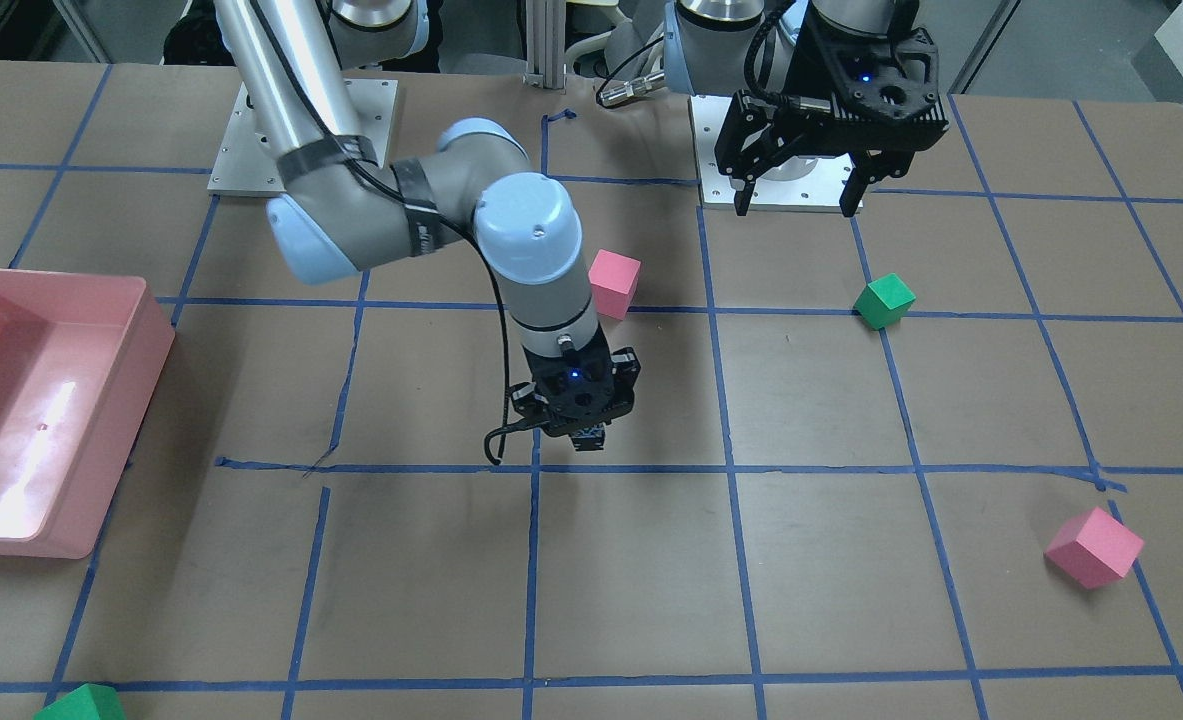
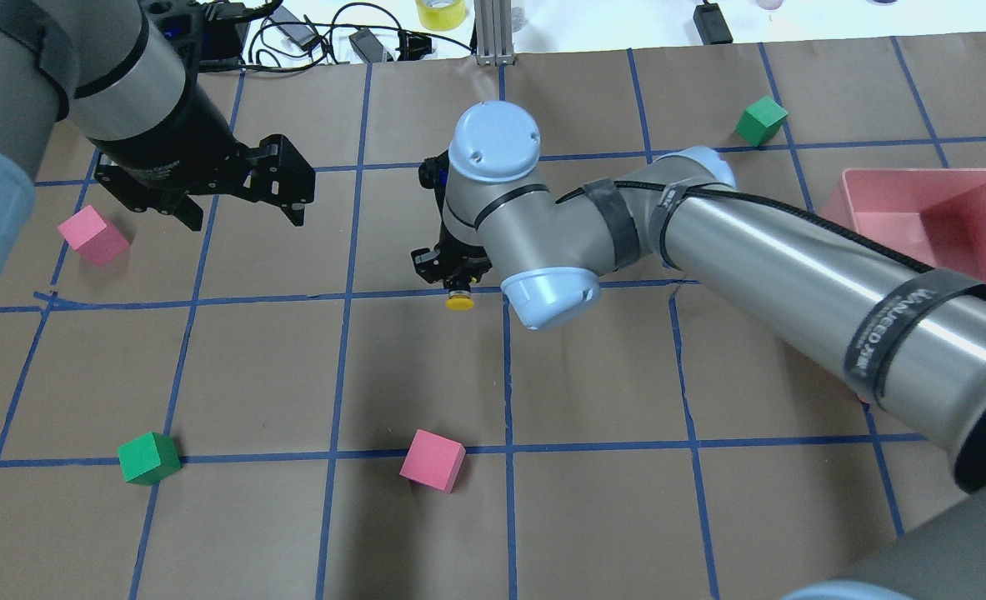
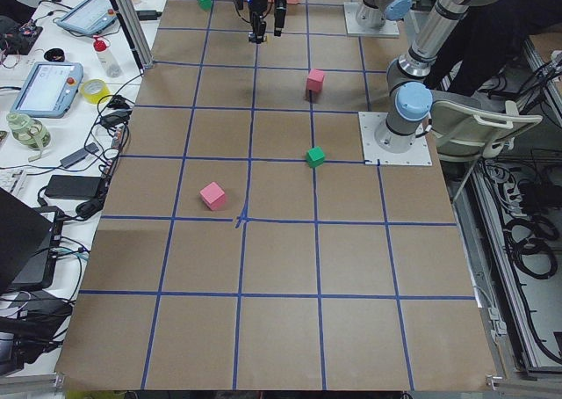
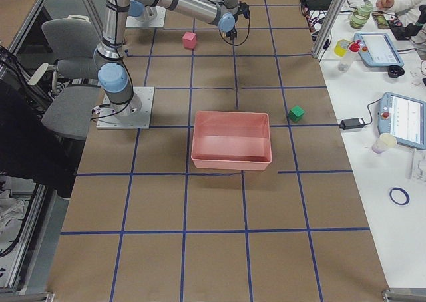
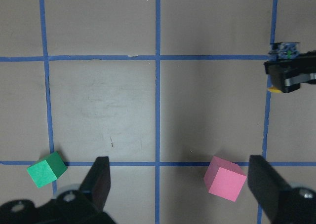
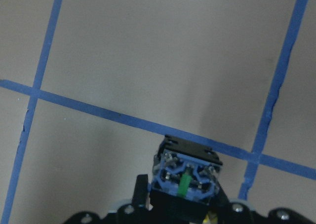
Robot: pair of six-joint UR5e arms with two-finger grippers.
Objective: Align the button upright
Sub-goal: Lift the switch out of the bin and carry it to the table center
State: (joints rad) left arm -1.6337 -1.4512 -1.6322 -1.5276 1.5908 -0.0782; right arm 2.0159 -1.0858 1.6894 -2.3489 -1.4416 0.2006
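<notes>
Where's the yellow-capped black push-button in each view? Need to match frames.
Front-facing: yellow-capped black push-button, centre.
Overhead: yellow cap, centre.
Exterior left: top centre, too small to confirm.
Exterior right: top centre, too small to confirm.
Left wrist: button, right edge.
Right wrist: button, bottom centre.
Landmark: nearest pink foam cube, absent only from right wrist.

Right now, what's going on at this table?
The right arm's claw is shut on the button near the middle of the table, gripping its black base. The button lies sideways in the grip, yellow cap pointing toward the robot, so it is not upright yet. The left claw hangs open and empty on the robot's left. A pink cube and a green cube sit nearby, and a pink bin stands on the robot's right.
</notes>
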